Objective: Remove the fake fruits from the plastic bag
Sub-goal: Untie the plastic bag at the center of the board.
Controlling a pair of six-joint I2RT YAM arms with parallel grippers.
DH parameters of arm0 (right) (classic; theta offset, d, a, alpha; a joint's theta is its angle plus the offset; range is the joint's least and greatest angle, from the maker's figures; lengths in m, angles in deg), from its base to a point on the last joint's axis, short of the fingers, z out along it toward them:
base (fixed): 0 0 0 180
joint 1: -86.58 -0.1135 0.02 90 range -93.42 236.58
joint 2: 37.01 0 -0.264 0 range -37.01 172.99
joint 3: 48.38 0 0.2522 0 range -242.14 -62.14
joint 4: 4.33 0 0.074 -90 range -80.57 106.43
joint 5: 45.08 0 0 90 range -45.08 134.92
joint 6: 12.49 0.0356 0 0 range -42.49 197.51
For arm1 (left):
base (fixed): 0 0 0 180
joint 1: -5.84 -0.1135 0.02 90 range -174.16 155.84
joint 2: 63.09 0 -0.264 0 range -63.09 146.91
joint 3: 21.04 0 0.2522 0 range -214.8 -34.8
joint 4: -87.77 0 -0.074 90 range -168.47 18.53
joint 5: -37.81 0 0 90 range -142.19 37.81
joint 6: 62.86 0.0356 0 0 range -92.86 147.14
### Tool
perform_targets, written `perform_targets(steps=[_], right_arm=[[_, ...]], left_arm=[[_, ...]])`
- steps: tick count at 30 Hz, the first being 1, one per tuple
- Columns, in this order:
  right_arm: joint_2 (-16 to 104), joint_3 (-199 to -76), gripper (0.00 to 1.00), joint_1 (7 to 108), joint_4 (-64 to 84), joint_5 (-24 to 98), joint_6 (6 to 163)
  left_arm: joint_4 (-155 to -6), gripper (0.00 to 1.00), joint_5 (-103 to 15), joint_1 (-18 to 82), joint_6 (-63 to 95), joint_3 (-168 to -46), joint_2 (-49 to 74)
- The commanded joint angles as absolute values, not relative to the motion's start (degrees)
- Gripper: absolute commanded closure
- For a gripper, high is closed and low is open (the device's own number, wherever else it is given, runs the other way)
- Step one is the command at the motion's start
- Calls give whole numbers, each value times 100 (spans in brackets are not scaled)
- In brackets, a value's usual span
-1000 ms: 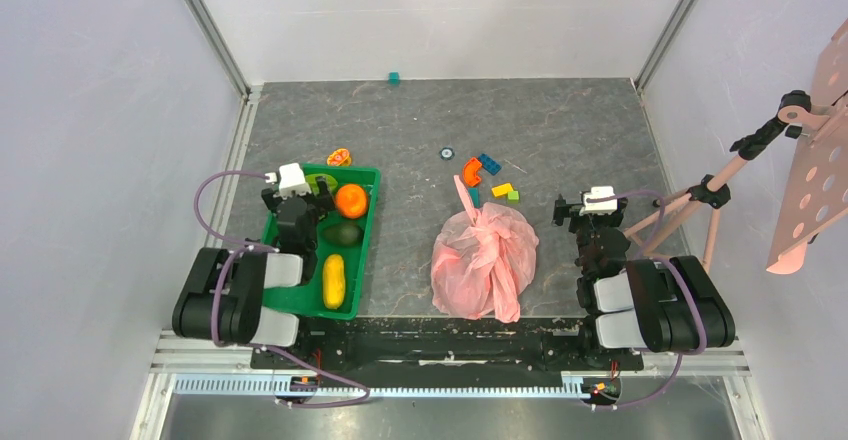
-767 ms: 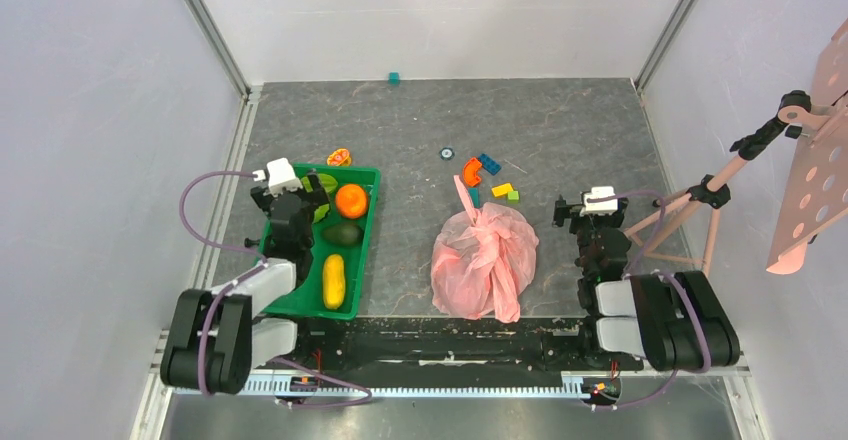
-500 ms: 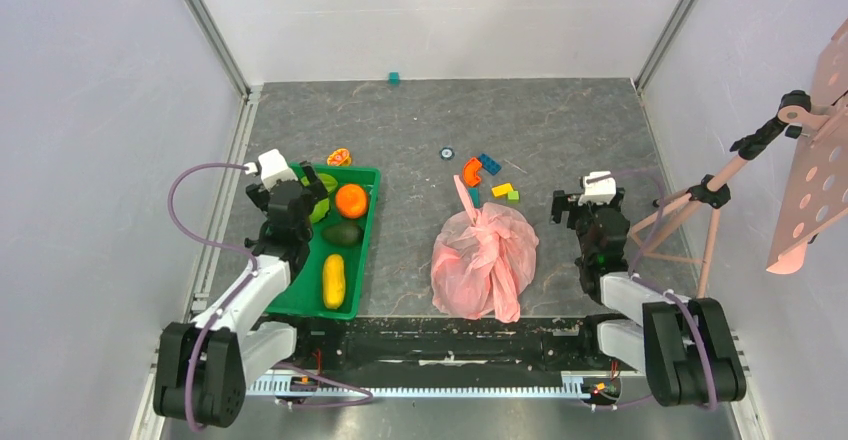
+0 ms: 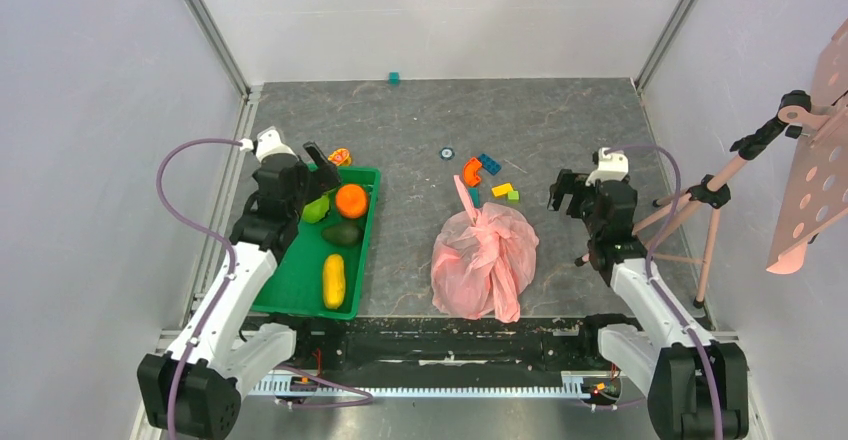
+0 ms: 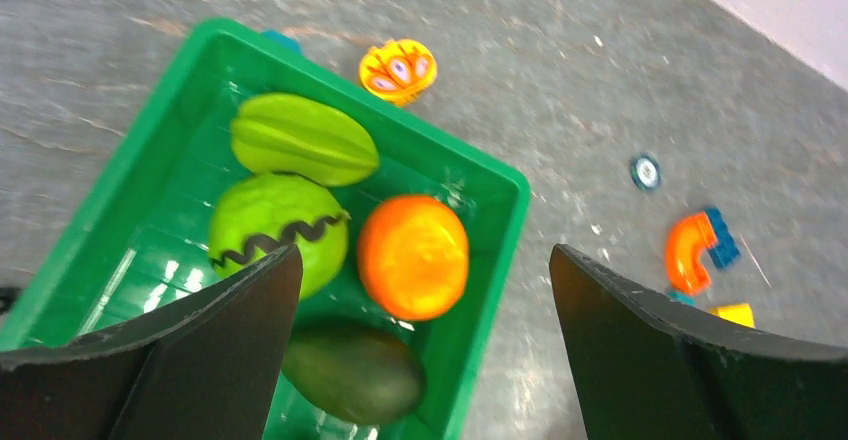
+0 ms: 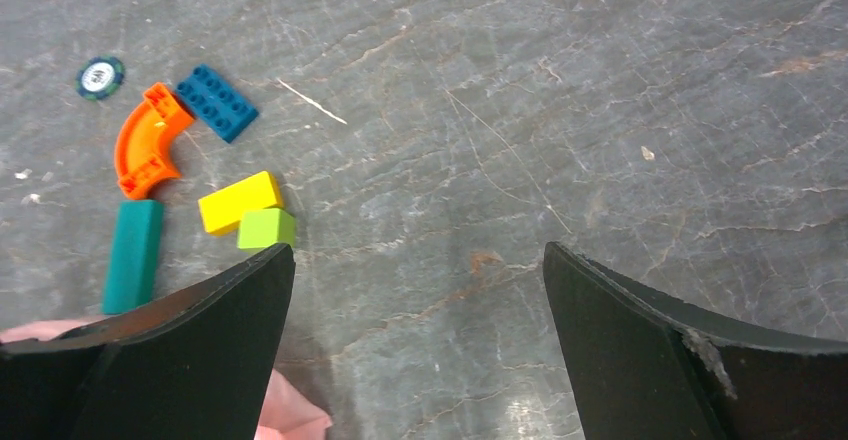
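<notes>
The pink plastic bag [image 4: 484, 255] lies knotted shut on the table between the arms; its edge shows in the right wrist view [image 6: 285, 415]. The fake fruits are visible; no reddish fruit shows. My left gripper [image 4: 305, 172] is open and empty above the far end of the green tray [image 4: 296, 285], well left of the bag. In the left wrist view the gripper [image 5: 422, 255] hangs over the tray. My right gripper [image 4: 573, 193] is open and empty, just right of the bag's far side, above bare table [image 6: 416, 250].
The tray [image 5: 490, 260] holds an orange ball [image 5: 413, 256], a dark avocado [image 5: 355, 372], two green fruits [image 5: 280, 235] and a yellow fruit [image 4: 334, 280]. Toy bricks [image 6: 185, 170] lie beyond the bag. A pink stand [image 4: 700, 200] is at the right.
Both arms have unfolded. The left gripper moved up and away over the tray's far end; the right gripper turned nearly in place. The bag has not moved.
</notes>
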State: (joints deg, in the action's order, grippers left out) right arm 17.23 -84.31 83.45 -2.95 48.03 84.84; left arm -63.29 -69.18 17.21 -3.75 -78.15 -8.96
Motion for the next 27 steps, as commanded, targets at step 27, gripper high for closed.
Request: perform_targets(steps=[27], right_arm=[[1102, -9529, 7, 8341, 2629, 3374, 8717]], left_arm=[[-5655, 0, -6440, 5258, -350, -8268, -1195]])
